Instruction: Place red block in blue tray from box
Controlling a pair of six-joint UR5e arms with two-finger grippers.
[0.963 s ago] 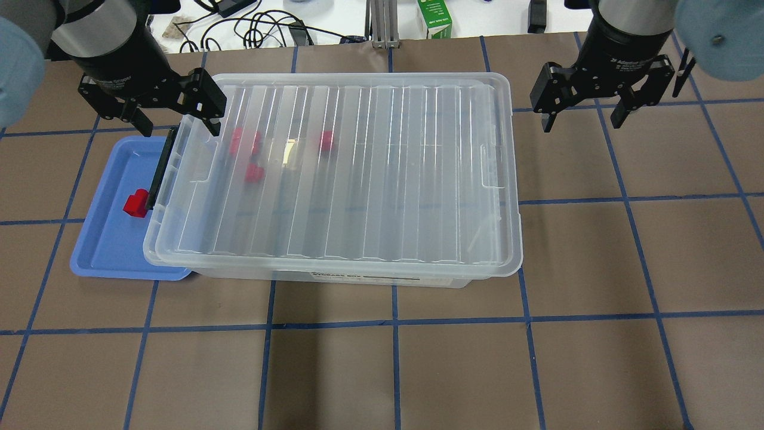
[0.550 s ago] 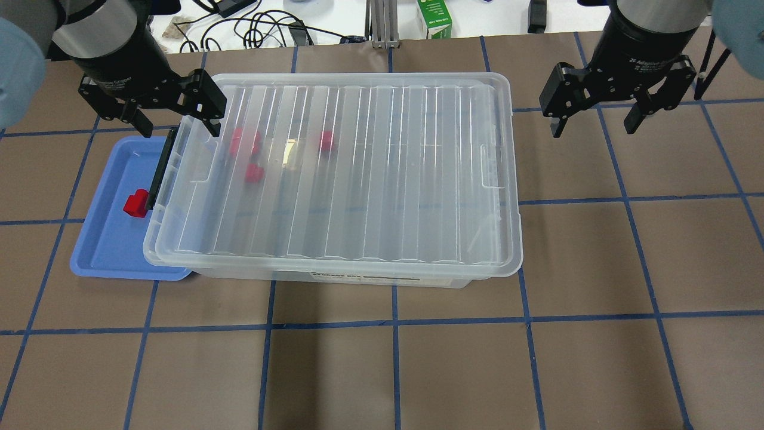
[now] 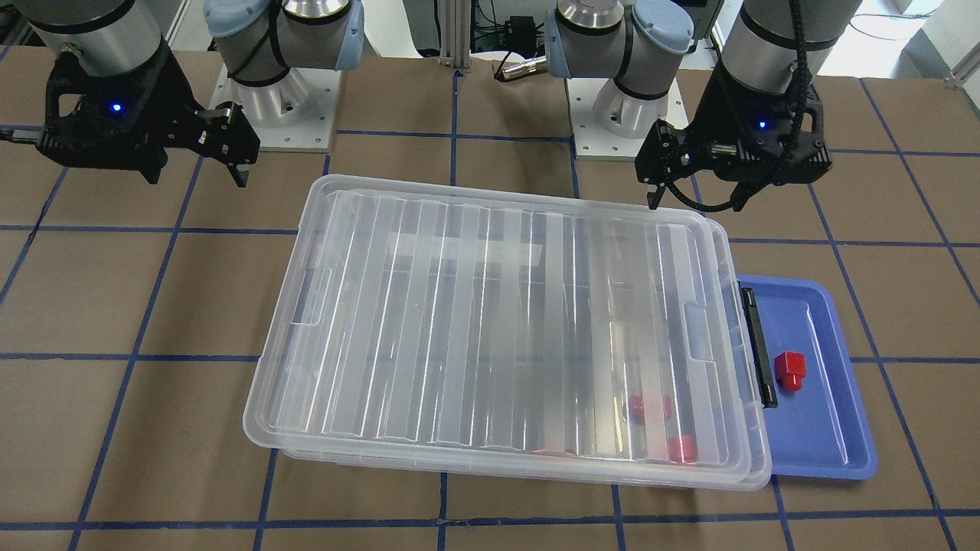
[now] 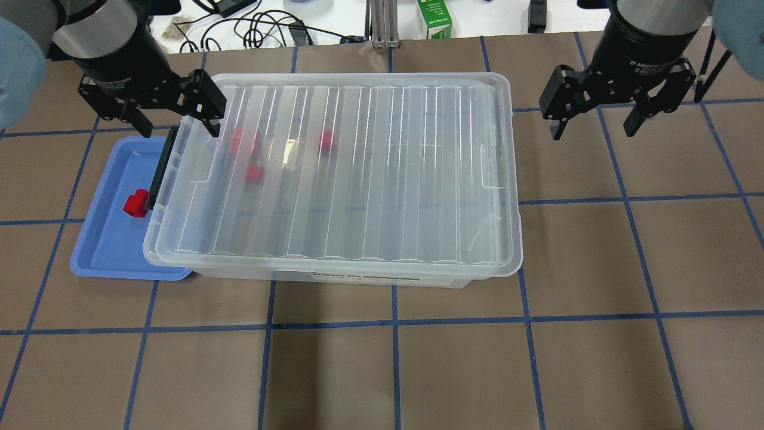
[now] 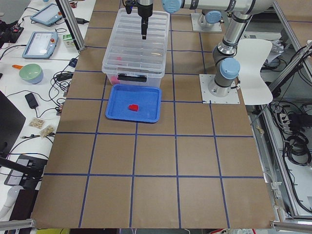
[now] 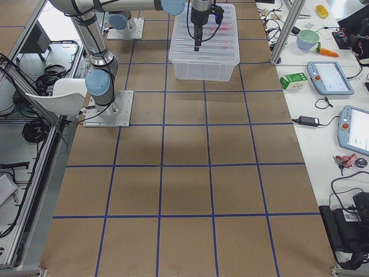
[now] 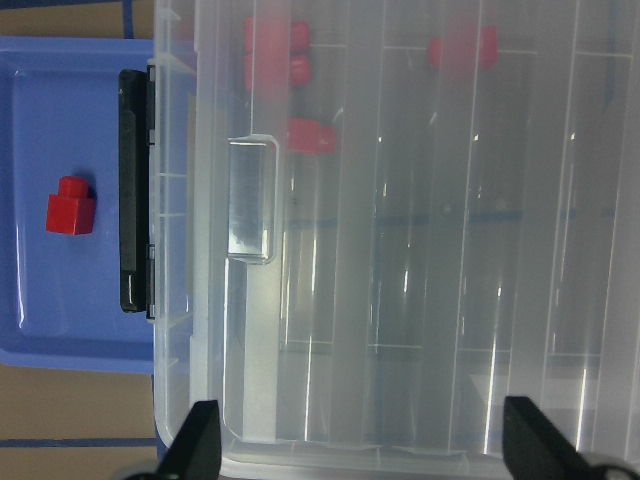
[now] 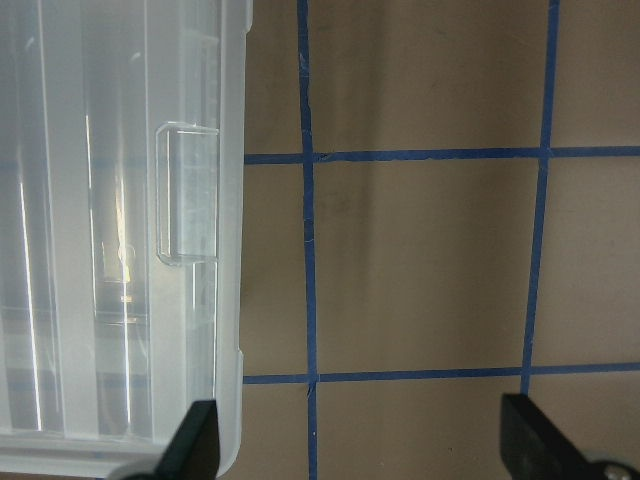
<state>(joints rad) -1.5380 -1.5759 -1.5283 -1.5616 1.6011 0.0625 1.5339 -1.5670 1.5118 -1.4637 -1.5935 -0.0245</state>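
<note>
We take this for a robotics lab; the table [image 5: 156, 161] wears brown paper marked into squares by blue tape [image 5: 135, 146]; two arms stand on metal base plates [image 5: 207, 97] bolted to it; teach pendants [image 5: 43, 44] lie on the white side benches [image 6: 323, 52] among cables [image 4: 262, 27] and a power brick [image 6: 305, 120]; aluminium frame posts [image 4: 379, 24] rise at the table's edges; coiled wiring [image 5: 292, 141] lies beyond the frame.

Glossy ribbed clear plastic box [image 4: 334, 179]; smooth blue plastic tray [image 4: 113, 239]; matt brown paper-covered table [image 4: 453, 370]
</note>
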